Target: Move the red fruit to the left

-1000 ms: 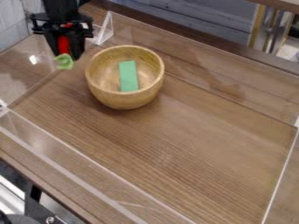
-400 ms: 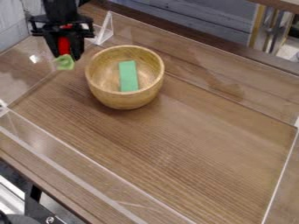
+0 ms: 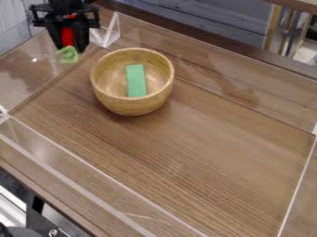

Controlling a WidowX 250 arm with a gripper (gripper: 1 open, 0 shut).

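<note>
Fruit in the claw, edging up and away from the bowl

Over the last second the claw (image 3: pixel 67 35) and the fruit (image 3: pixel 69 39) have shifted up the picture, toward its top edge. The green part under the red, which was level with the bowl's upper wall, now sits a little higher. The bowl (image 3: pixel 95 94) and the green block (image 3: pixel 136 81) in it have not moved. The fruit is at upper left in the view, outside the bowl and apart from its rim.

The claw stands partly open, its fingers on the fruit, and the two have travelled together, so I take it as a firm grip. If left means the picture's left, the fruit is already on that side of the bowl; what seems to remain is lowering it and letting go. Its place near the edge of the tabletop (image 3: pixel 186 167) calls for care, since a release too far out could let it roll.

Hard to make out: the dark fingers cover part of the fruit, and the rest of the arm is cut off by the top of the frame. Whether the fruit touches the tabletop or hangs just above it, I cannot tell.
</note>
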